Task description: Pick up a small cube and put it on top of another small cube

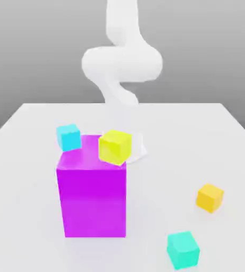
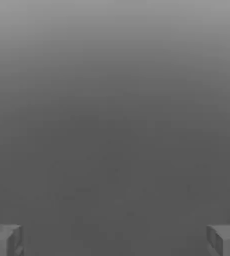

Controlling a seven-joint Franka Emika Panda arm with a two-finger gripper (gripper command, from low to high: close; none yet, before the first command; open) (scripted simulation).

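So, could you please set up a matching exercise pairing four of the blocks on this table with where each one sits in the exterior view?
Things:
1. orange-amber cube
2. teal cube
3. lemon-yellow cube
4. magenta block

Places:
A. nearest the camera, toward the exterior view's right
B. largest block, left of centre
C. alone on the exterior view's right, farther back than the teal one
D. by the big block's upper right corner

Pairs: 1-C, 2-A, 3-D, 4-B

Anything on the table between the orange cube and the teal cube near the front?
Nothing: in the exterior view, bare white table separates the orange cube from the teal cube.
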